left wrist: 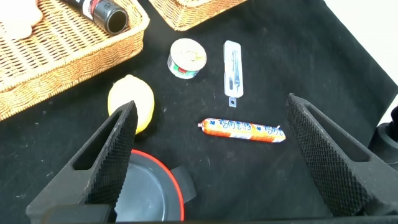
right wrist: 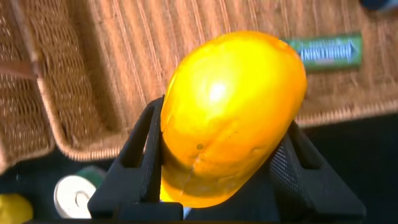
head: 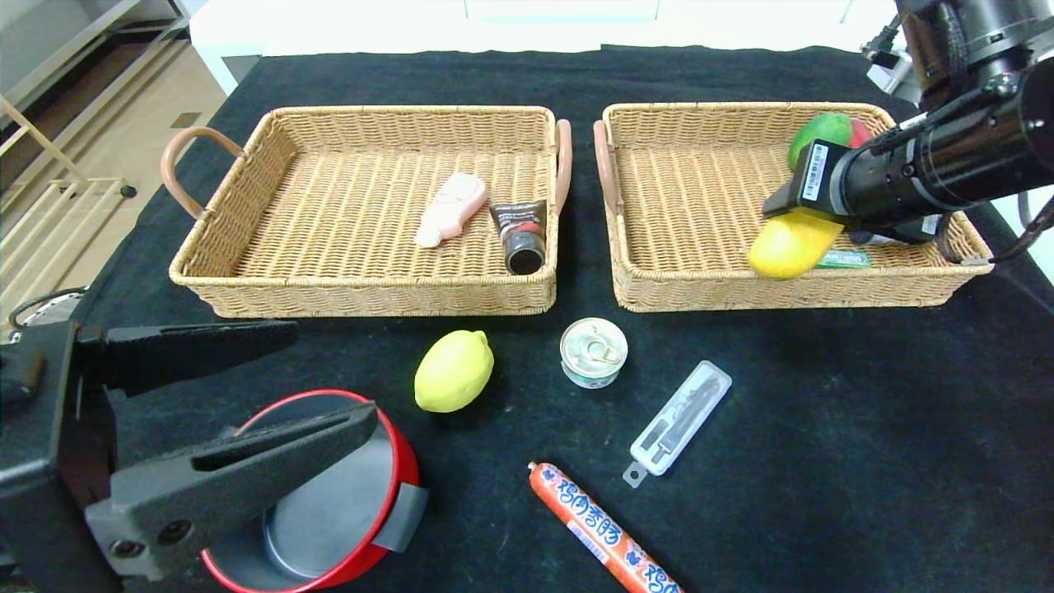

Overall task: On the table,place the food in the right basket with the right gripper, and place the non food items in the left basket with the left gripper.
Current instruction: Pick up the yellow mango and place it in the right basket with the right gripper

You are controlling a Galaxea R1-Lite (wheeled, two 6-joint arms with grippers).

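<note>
Your right gripper [right wrist: 217, 180] has its jaws clamped on the mango [right wrist: 230, 118]. It holds the mango up over the front part of the right basket [head: 700, 284], above a green pack [head: 844, 259]. Your left gripper [left wrist: 208, 162] hangs with its jaws wide apart over the red dish [head: 329, 494], in front of the left basket [head: 247, 288]. The lemon [head: 454, 371], can [head: 593, 352], sausage [head: 601, 531] and clear case [head: 680, 420] lie on the table [head: 865, 428] in front of the baskets.
</note>
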